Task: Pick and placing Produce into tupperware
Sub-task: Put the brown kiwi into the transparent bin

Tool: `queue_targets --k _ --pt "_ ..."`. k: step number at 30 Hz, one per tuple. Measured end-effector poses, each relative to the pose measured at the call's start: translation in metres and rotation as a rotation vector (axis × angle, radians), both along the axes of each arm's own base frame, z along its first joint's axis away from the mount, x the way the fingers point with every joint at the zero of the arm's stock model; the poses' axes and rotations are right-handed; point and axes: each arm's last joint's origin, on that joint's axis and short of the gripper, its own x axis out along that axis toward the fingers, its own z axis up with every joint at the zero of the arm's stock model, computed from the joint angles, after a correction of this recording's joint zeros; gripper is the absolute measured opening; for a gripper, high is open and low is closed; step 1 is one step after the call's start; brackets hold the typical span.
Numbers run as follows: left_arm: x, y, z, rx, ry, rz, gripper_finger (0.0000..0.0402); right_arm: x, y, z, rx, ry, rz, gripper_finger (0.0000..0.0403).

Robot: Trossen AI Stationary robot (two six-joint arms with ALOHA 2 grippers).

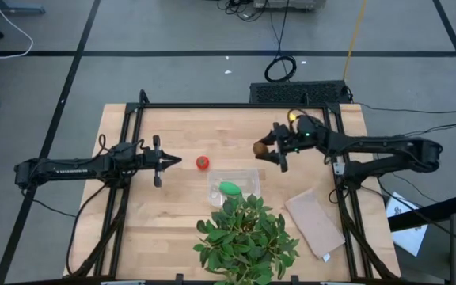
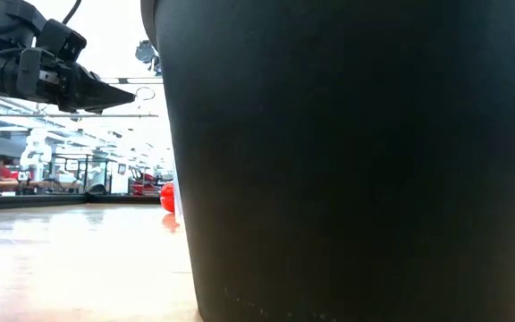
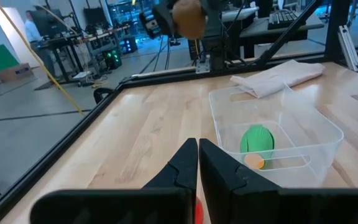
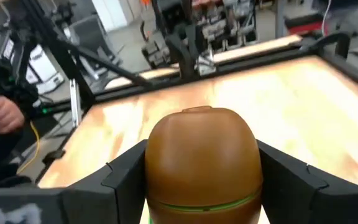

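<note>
**Kiwi in the air, two pieces still to go**

The right gripper (image 1: 269, 148) has the brown kiwi (image 4: 201, 163) clamped between its fingers (image 4: 124, 176), held up off the table near the far edge. The clear tupperware (image 1: 245, 176) sits mid-table with only the green oblong piece (image 3: 256, 139) inside; the tomato (image 1: 202, 163) rests on the wood just beside it, toward the left gripper (image 1: 174, 161), which hovers pinched shut and empty. To my eye the kiwi should be carried over the box's free end, lowered below the rim before letting go, clear of the green piece. From table height a dark pot (image 2: 356, 161) blocks nearly everything, and the leafy plant (image 1: 245, 237) overlaps the container's near edge from above.
</note>
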Motion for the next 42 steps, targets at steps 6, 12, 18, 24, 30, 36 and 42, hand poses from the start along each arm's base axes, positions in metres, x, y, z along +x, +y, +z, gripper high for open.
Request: queue_targets --k 6,12,18,24,30,36,42 --pt "0.0 0.0 0.0 0.0 0.0 0.0 0.0021 0.018 0.005 -0.012 0.0 0.055 0.069 0.0235" --pt "0.0 0.0 0.0 0.0 0.0 0.0 0.0021 0.035 0.008 -0.009 -0.017 0.062 0.106 0.0235" --pt "0.0 0.0 0.0 -0.001 -0.001 0.0 0.0021 0.05 0.018 -0.009 -0.071 0.094 0.193 0.0235" --pt "0.0 0.0 0.0 0.0 0.0 0.0 0.0021 0.064 0.022 -0.014 -0.075 0.123 0.224 0.0235" --pt "0.0 0.0 0.001 -0.003 -0.009 0.0 0.0021 0.071 0.022 -0.024 -0.078 0.149 0.258 0.0235" --pt "0.0 0.0 0.001 -0.002 -0.008 0.0 0.0021 0.07 0.031 -0.035 -0.178 0.203 0.342 0.0235" --pt "0.0 0.0 0.001 -0.002 -0.008 0.0 0.0021 0.069 0.046 -0.039 -0.317 0.199 0.449 0.0235"
